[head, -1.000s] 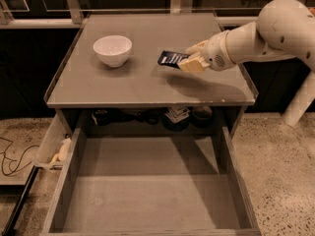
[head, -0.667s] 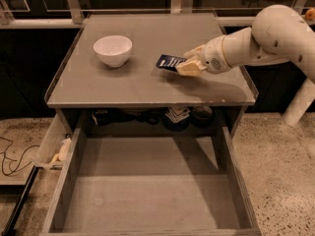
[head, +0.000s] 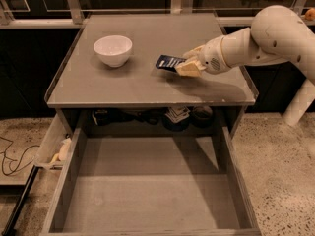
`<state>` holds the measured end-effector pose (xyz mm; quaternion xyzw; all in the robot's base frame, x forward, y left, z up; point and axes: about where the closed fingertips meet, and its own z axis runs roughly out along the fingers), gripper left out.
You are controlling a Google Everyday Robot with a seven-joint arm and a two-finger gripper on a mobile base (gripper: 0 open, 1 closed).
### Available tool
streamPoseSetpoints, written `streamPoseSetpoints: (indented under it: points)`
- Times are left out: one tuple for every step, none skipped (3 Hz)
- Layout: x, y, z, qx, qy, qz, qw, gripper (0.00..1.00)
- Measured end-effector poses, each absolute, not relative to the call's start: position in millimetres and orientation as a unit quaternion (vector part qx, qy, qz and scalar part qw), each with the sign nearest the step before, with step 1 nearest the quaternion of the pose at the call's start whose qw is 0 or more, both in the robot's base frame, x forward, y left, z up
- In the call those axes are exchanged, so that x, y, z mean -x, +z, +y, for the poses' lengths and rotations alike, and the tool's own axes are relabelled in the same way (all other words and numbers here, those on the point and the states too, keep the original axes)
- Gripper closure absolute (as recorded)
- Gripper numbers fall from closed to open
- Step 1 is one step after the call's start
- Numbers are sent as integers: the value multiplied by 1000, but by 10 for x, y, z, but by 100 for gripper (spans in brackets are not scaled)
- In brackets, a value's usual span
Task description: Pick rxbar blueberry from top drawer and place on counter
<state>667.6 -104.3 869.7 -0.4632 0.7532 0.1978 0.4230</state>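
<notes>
The rxbar blueberry (head: pixel 169 63) is a dark navy bar with white text. It is held at its right end by my gripper (head: pixel 189 65), just over the middle of the counter (head: pixel 147 82); whether it touches the surface I cannot tell. My white arm reaches in from the right. The top drawer (head: pixel 147 195) is pulled out wide below the counter, and its grey floor is bare.
A white bowl (head: pixel 112 50) stands on the counter's left part. A narrow side drawer (head: pixel 53 149) hangs open at the left with a pale object in it. Dark items sit in the shelf (head: pixel 162 117) under the counter. A cable lies on the floor at left.
My gripper and the bar have hardly moved over the counter. Bowl and drawer have not moved.
</notes>
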Motion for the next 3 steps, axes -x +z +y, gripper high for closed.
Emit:
streamPoseSetpoints:
  points:
    - [-6676, 8697, -1043, 463, 198, 753, 423, 58]
    - [-6676, 8697, -1043, 463, 198, 753, 423, 35]
    - [-6676, 8696, -1043, 463, 198, 753, 423, 12]
